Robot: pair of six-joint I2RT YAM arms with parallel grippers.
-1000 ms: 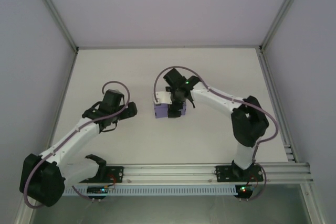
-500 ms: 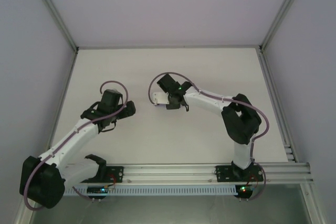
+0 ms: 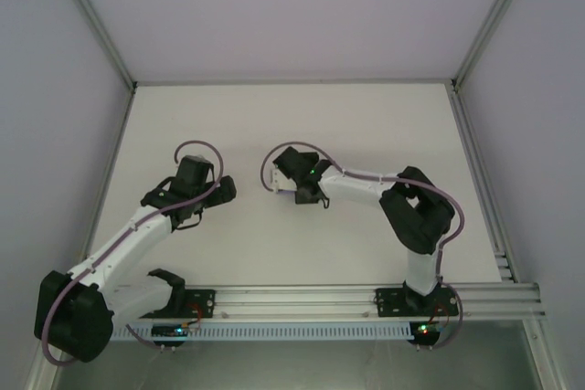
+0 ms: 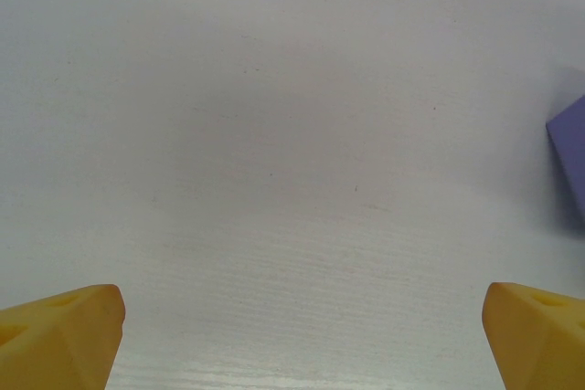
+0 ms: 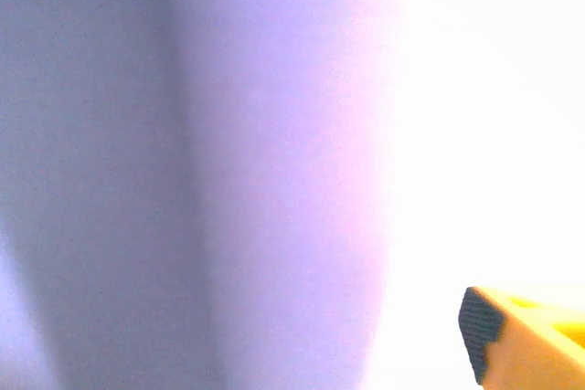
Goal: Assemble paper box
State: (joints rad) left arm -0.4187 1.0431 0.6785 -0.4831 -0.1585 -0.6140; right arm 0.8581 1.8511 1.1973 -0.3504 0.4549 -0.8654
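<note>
Left claw: yellow-fingered left gripper (image 4: 302, 321), jaws wide apart over the white table (image 4: 274, 116).
Right claw: right gripper (image 3: 298, 187), centre of the overhead view; one yellow finger (image 5: 516, 340) seen, spread cannot be told.
Box: lavender-purple card paper box (image 4: 571, 152), right edge of the left wrist view; a close blur in the right wrist view.

No legible text, labels, numbers anywhere.
</note>
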